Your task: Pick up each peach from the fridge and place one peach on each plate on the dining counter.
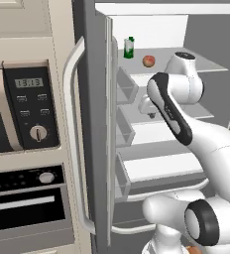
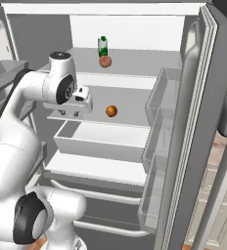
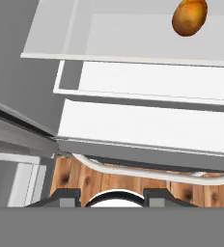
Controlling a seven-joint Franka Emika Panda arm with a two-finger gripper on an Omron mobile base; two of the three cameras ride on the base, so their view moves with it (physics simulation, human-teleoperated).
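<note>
Oven clock (image 1: 28, 82) reads 13:13, gripper (image 2: 69, 113) state unclear, beside peach (image 2: 111, 111) in fridge (image 2: 130, 29)

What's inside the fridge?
In the fridge, a green bottle and a peach sit on the top shelf; another peach sits lower. The arm hides the shelves' left part.
</note>
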